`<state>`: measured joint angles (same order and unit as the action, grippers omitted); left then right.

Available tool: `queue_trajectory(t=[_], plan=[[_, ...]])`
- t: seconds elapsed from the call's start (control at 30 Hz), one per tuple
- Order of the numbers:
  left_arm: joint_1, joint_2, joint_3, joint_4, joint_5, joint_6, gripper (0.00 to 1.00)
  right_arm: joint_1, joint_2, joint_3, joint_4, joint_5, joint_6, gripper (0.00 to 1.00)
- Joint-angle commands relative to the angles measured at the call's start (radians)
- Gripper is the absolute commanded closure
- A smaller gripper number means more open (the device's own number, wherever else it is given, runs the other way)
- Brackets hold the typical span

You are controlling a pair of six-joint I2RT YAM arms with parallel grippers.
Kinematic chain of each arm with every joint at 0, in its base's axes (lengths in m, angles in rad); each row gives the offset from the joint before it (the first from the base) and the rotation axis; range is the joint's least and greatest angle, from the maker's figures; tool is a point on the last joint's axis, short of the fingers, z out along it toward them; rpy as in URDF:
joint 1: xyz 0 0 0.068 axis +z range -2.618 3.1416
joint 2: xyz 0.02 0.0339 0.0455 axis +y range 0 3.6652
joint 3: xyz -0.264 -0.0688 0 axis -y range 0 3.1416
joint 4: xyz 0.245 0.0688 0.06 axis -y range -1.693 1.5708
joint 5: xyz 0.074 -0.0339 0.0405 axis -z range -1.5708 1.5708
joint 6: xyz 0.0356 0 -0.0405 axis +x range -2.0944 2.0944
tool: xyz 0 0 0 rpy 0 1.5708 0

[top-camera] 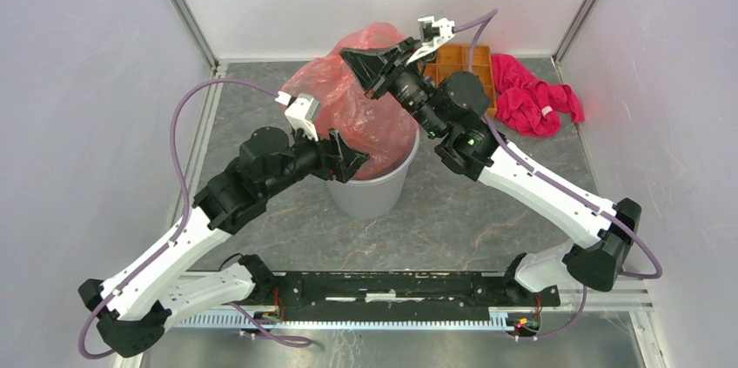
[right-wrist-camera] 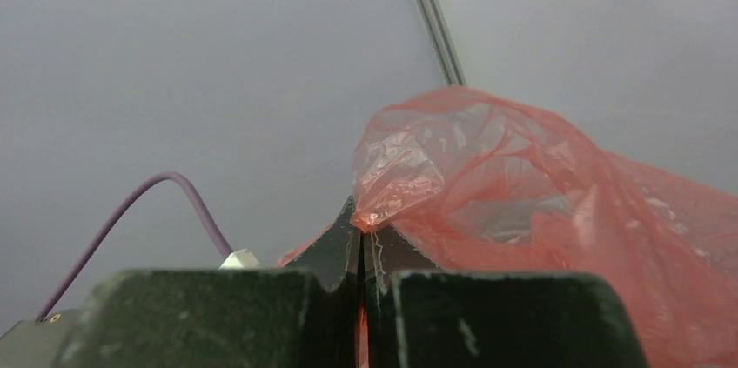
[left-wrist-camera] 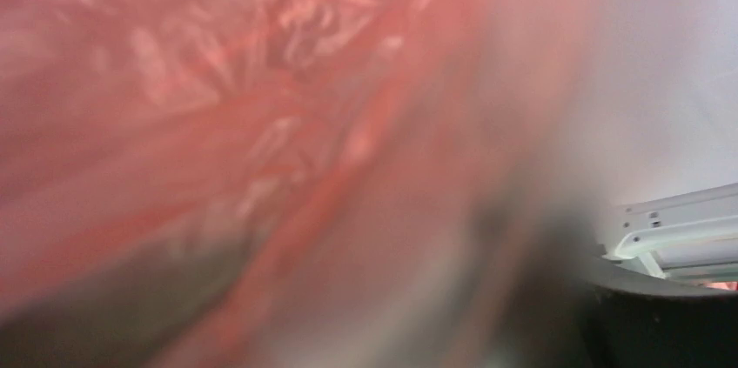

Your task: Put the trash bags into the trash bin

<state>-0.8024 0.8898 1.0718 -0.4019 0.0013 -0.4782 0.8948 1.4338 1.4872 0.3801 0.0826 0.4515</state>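
Two pincers are engaged on a single trash bag.

Left pincer [top-camera: 353,159]: it sits at the near-left rim of the trash bin [top-camera: 370,198], with its head pressed into the lower flank of the trash bag [top-camera: 357,103]. Its jaws are wide apart. The overhead view shows a dark wedge against the plastic. Its own wrist camera is mostly filled with blurred red film [left-wrist-camera: 218,124].

Trash bag: it lies directly ahead of the left pincer and below and beside the right one. It rises as a crumpled, puffed mound out of the bin's mouth. Its lower part is inside the bin and its upper part stands well above the rim, hiding the far edge. The bin is upright on the grey table [top-camera: 487,211], between the two arms.

Right pincer [top-camera: 348,56]: it is held above the far side of the bin, at the top of the bag. Its jaws are pressed together on a small pinch of the red plastic. In the wrist view the fingertips [right-wrist-camera: 383,250] meet, with a peak of film caught at the tip. The rest of the bag billows to the right of that pincer. A purple cable [right-wrist-camera: 157,203] arcs to its left.

Behind the right pincer's wrist stands an orange tray [top-camera: 457,62]. Just beside the tray, further right, lies a crumpled magenta cloth [top-camera: 531,98], well apart from both pincers.
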Motion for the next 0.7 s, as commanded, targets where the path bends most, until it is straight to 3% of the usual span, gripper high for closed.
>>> queue_trajectory(t=[0.0,0.07,0.17,0.33,0.5,0.67], plan=[[0.0,-0.036,-0.031,-0.033,-0.051,0.0,0.12,-0.002,-0.071,-0.058,-0.009,-0.065,0.076,0.99],[0.0,-0.067,-0.033,-0.027,0.07,0.053,0.07,-0.002,-0.086,-0.059,-0.068,-0.081,0.047,0.99],[0.0,-0.146,-0.019,-0.064,0.246,0.157,0.0,-0.002,-0.098,-0.012,-0.182,-0.23,-0.109,0.99],[0.0,-0.274,0.071,-0.154,0.312,0.21,0.0,-0.003,-0.151,0.037,-0.437,-0.457,-0.419,0.99],[0.0,-0.289,0.161,-0.144,0.225,0.154,0.0,-0.002,-0.211,0.02,-0.596,-0.799,-0.638,1.0],[0.0,-0.241,0.226,-0.061,-0.086,-0.016,0.0,-0.002,-0.237,-0.005,-0.67,-0.784,-0.708,0.99]])
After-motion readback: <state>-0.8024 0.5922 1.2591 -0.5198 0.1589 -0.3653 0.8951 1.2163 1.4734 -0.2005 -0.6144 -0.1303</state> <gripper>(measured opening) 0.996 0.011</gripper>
